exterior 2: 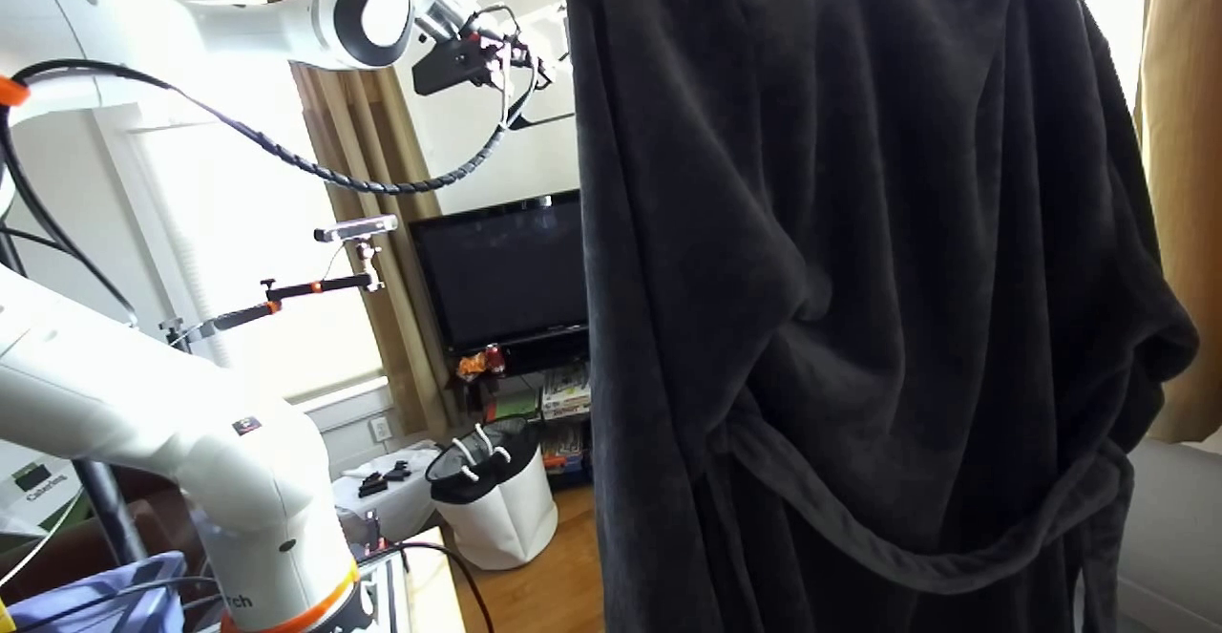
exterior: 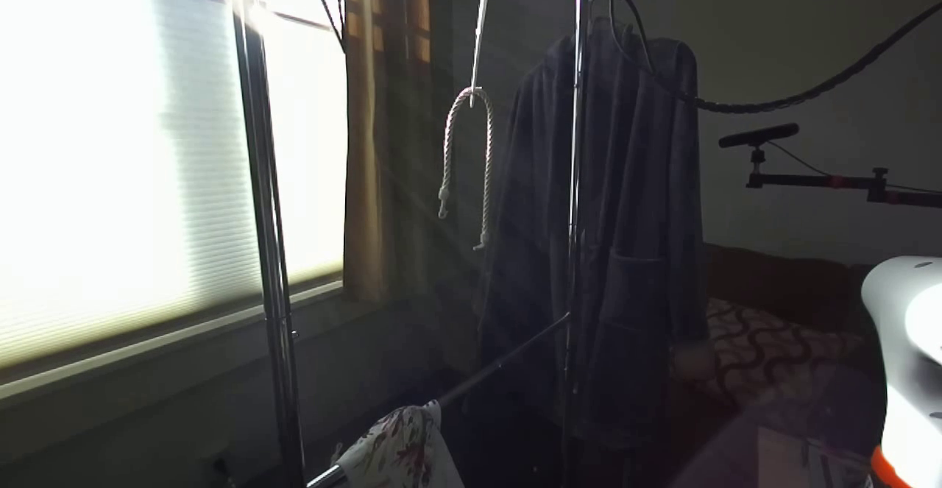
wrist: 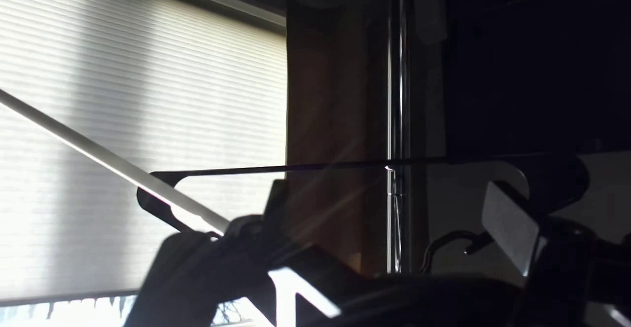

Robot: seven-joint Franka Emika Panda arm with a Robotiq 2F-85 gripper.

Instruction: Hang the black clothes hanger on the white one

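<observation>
In the wrist view, which stands upside down, the black clothes hanger [wrist: 325, 166] spans the middle as a dark outline with rounded corners. Its upper part is lost behind my dark gripper [wrist: 394, 208], whose fingers stand wide apart. The white hanger [wrist: 93, 152] shows as a pale slanted arm crossing in front of the black hanger's left corner. Whether they touch cannot be told. In an exterior view the white hanger [exterior: 480, 32] is a thin pale bar. In an exterior view my gripper [exterior 2: 525, 60] is beside a thin piece of the black hanger [exterior 2: 546, 121]; the robe hides the rest.
A large dark robe [exterior 2: 859, 232] hangs close to the gripper. Grey metal rack poles [exterior: 268, 179] stand by the window. A white rope [exterior: 489, 157] hangs over the pale bar's lower end. A patterned cloth [exterior: 401, 447] lies on the lower rail. A black cable [exterior 2: 382, 184] loops from the arm.
</observation>
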